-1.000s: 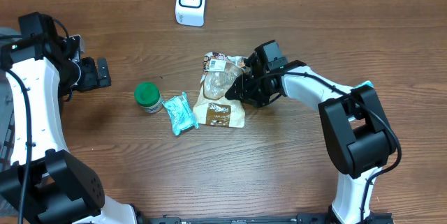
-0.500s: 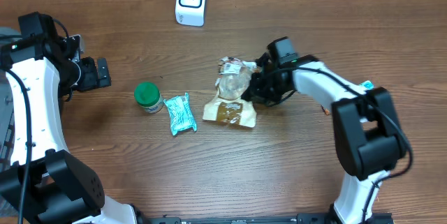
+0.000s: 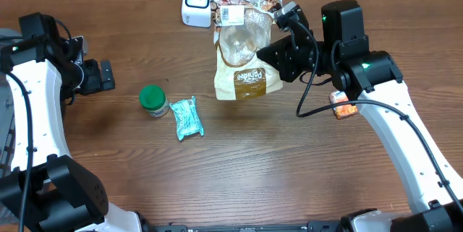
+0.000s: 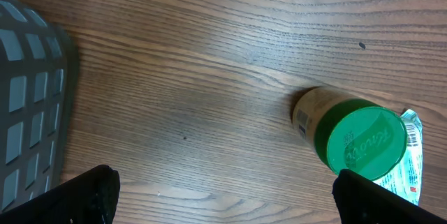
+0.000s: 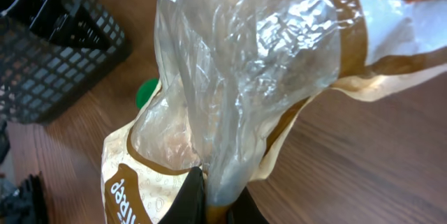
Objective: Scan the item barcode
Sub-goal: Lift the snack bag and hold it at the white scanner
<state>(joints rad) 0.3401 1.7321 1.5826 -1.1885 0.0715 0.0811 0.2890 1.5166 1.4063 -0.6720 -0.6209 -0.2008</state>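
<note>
Brown-and-clear snack bag (image 3: 242, 51) clamped in the right fingers (image 5: 199, 197), held up off the counter (image 3: 275, 167), just beside the white scanner (image 3: 197, 1), left fingers (image 3: 101, 76) spread wide near the green-lidded jar (image 3: 153, 99)

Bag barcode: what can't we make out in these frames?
- Label on the bag: overhead, too small to read; right wrist view, cut off by the top edge.
- Right gripper: right wrist view, fingertips sunk in the bag's plastic.
- Orange item: overhead, partly under the right arm.
- Jar: left wrist view, side print blurred.
</note>
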